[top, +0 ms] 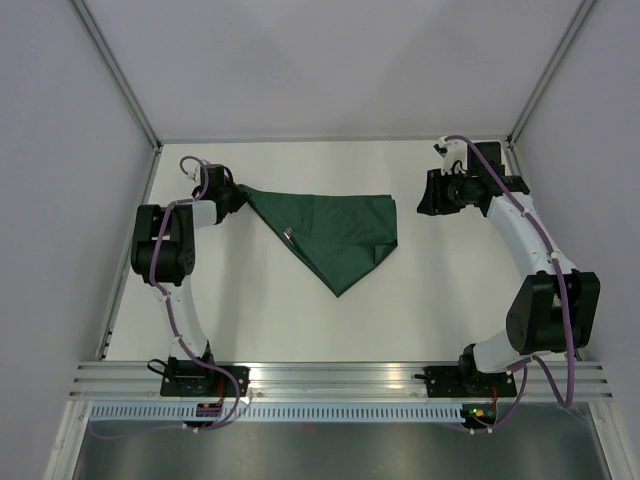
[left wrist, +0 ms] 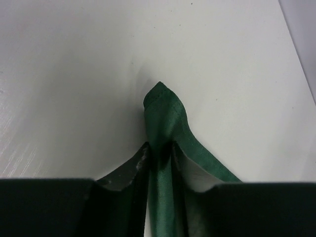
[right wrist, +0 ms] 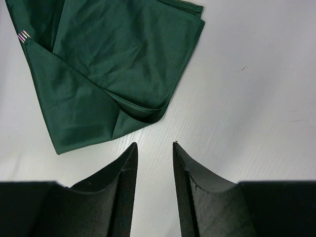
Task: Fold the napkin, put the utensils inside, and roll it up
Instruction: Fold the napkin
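Note:
The dark green napkin (top: 335, 235) lies folded into a triangle in the middle of the table, point toward me. Only the fork's silvery tines (top: 289, 236) peek out at its left fold; they also show in the right wrist view (right wrist: 23, 35). The pink handle is hidden. My left gripper (top: 238, 196) is shut on the napkin's left corner (left wrist: 163, 106), which sticks out past the fingertips. My right gripper (top: 432, 195) is open and empty, above the table just right of the napkin's (right wrist: 118, 69) folded right edge.
White table with grey side walls and a metal rail along the near edge (top: 340, 375). Bare table surface lies in front of the napkin and right of the right gripper.

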### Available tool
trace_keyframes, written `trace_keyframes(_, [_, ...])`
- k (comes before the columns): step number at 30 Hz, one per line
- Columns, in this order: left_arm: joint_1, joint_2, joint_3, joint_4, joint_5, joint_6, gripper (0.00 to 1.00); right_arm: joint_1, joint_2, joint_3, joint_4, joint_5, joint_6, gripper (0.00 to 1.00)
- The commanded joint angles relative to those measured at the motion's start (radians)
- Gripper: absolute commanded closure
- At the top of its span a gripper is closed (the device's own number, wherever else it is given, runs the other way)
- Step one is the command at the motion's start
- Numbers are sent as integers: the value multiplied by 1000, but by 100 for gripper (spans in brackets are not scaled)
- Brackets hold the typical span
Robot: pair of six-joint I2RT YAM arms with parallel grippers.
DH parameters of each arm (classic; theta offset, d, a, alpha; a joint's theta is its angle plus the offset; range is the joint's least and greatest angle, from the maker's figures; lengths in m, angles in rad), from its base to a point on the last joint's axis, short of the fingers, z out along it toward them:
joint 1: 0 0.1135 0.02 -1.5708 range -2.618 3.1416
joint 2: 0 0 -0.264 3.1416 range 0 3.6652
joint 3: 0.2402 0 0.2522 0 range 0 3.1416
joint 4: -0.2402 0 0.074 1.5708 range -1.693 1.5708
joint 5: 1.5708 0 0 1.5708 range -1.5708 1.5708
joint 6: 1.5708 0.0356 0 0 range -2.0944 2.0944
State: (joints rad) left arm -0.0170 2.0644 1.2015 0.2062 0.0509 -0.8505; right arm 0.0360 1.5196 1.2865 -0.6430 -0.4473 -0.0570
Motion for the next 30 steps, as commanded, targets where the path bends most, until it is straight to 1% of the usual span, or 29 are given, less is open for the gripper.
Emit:
trace_keyframes(1, [5,17,29,-33,-10,-30,76,7,5,-3,22,2,-3,60])
trace_keyframes(4, [5,5,17,10,10,-16,83,12,10,-3,22,5,-4,60])
trace_keyframes(5, [5,2,13,22,30,-6,88,15,10,-3,20,5,-3,60])
trace_keyframes(6, [5,-9,3,36,39,2,91,16,11,-3,22,7,-3,61])
trace_keyframes(7, [5,-16,-8,82,50,8,97,19,13,-3,23,9,-3,61])
trace_keyframes(9, [5,-52,-54,139,84,31,98,22,14,-3,23,12,-4,61])
trace_keyframes(10, [5,-61,-69,206,96,37,98,25,14,-3,23,13,-4,61])
trace_keyframes(12, [5,-96,-123,290,154,65,98,31,17,-3,20,15,-7,62])
trace_keyframes(16, [3,-128,-189,496,326,94,98,48,22,-4,19,22,-14,62])
trace_keyframes(19, [-3,-144,-233,597,426,96,98,67,25,-1,20,36,-14,62])
trace_keyframes(21, [-8,-155,-281,708,473,94,98,74,28,-1,20,41,-14,63])
trace_keyframes(22, [-12,-162,-302,764,519,90,98,82,30,0,22,48,-14,63])
trace_keyframes(26, [-44,-167,-327,869,656,87,98,97,37,2,23,65,-17,63])
trace_keyframes(30, [-103,-173,-329,894,770,100,98,116,45,4,22,78,-18,63])
